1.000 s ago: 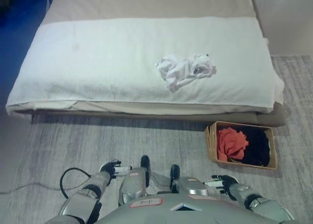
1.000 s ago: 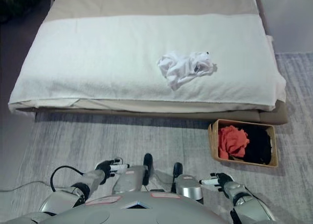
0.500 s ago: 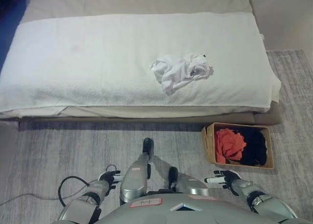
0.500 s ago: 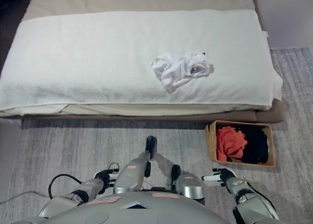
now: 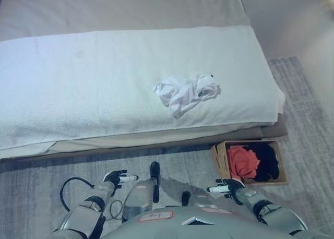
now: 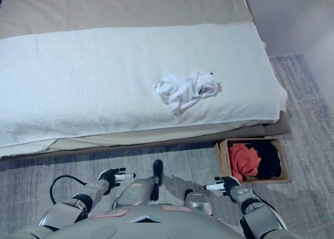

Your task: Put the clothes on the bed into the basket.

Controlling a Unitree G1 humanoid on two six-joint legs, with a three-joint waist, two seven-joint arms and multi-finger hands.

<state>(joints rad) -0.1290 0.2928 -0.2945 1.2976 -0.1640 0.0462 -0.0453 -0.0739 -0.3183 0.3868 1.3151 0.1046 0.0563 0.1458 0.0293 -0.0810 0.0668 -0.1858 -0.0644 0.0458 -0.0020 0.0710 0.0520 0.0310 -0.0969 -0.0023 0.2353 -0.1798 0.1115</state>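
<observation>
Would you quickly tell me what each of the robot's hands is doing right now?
Left hand: open, fingers straight, holding nothing, low over the grey carpet.
Right hand: open, holding nothing, beside the brown wicker basket.

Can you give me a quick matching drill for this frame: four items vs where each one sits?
Items:
1. white garment
2. red garment
3. basket
4. left hand

Places:
A. inside the basket, beside dark clothing
B. low over the rug, fingers straight, holding nothing
C. crumpled on the white towel on the bed
D. on the rug at the bed's near right corner

Pairs: 1-C, 2-A, 3-D, 4-B
</observation>
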